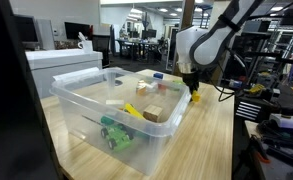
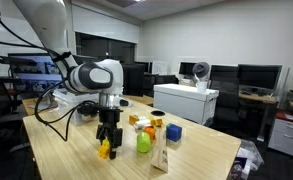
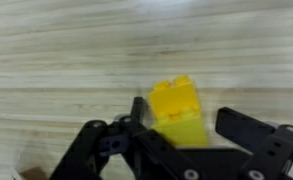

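While the gripper [image 3: 181, 113] straddles the yellow block [image 3: 176, 100], jaws spread w/ nothing pinched yet, I'd centre it b4 squeezing evenly.

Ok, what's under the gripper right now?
A yellow block on the wooden table, between the gripper's open jaws. The block's near end and the table beneath it are covered.

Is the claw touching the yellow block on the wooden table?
Cannot tell. Wrist view: the yellow block sits inside the claw; bare table shows beside one finger, but the other finger overlaps the block's edge.
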### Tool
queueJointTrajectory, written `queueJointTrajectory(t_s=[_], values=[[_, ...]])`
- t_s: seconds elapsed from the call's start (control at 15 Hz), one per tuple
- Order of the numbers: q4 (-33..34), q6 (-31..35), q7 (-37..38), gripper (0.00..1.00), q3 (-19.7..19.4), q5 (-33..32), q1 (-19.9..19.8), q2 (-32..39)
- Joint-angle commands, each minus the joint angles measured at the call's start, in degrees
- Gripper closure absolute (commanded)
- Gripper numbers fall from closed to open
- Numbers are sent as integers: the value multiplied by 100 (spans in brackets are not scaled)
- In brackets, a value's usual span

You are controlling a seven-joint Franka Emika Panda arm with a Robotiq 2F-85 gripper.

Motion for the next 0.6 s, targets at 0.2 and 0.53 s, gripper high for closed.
queueJointTrajectory(t_s=[0.2, 0.53], values=[[-20, -10, 252, 79, -51, 65, 106, -132], [17, -333, 150, 84, 398, 1043, 304, -1160]])
